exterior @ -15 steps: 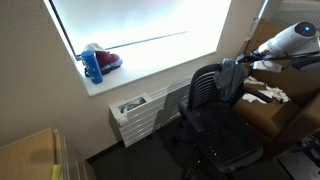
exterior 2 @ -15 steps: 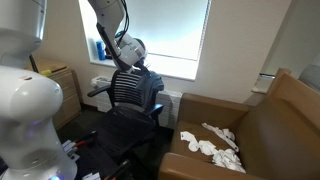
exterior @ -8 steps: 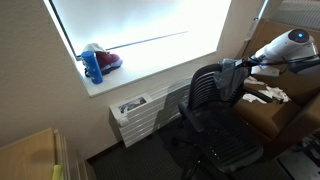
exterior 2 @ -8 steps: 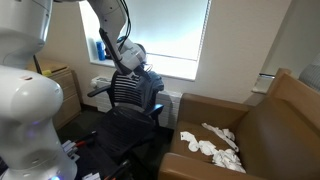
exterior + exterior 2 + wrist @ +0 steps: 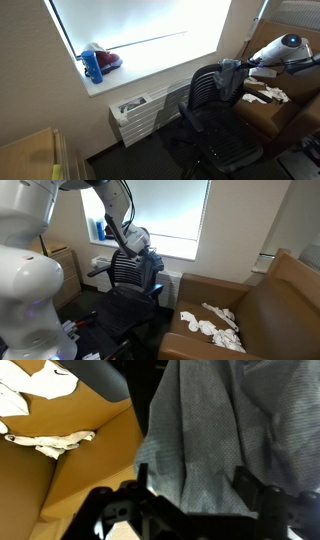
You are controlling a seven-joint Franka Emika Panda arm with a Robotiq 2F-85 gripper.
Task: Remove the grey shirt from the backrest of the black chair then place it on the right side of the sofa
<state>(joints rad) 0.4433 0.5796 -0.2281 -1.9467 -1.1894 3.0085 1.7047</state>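
Note:
The grey shirt (image 5: 232,76) hangs over the backrest of the black chair (image 5: 205,100), and both show in both exterior views, the shirt (image 5: 152,272) on the chair (image 5: 122,270). In the wrist view the shirt (image 5: 200,430) fills the middle. My gripper (image 5: 192,485) is open, with one finger on each side of the hanging fabric. It sits at the top of the backrest in both exterior views (image 5: 245,66) (image 5: 138,242). The brown sofa (image 5: 265,305) stands beside the chair.
White cloths (image 5: 210,323) lie on the sofa seat and also show in the wrist view (image 5: 50,442). A blue bottle (image 5: 92,66) and a red item sit on the window sill. A white radiator (image 5: 135,115) stands below the window. A large white robot body (image 5: 25,275) is close by.
The arm has lowered and moved in toward the chair's backrest. The shirt and the chair have not moved.

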